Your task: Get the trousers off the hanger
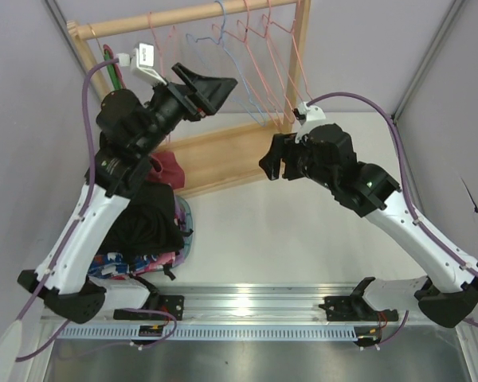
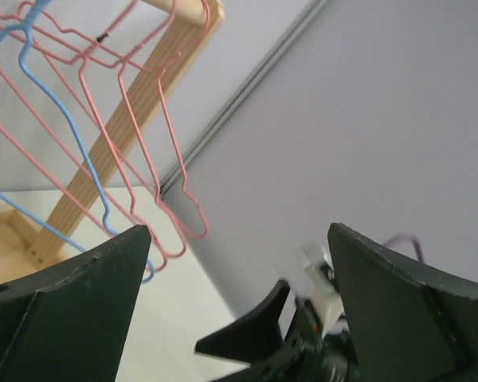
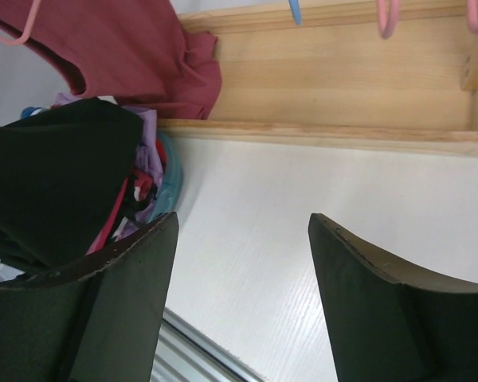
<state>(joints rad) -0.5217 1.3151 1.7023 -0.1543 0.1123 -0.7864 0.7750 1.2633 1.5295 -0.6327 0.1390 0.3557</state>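
The black trousers lie in a heap on a pile of clothes at the left, off any hanger; they also show in the right wrist view. The light-blue wire hanger hangs bare on the wooden rail among pink hangers, and shows in the left wrist view. My left gripper is open and empty, raised just below the hangers; its jaws stand wide apart. My right gripper is open and empty above the table in front of the rack base.
A wooden rack with several pink hangers and a green hanger stands at the back. A dark red garment hangs at its left. A teal basket holds the clothes pile. Walls close in on both sides.
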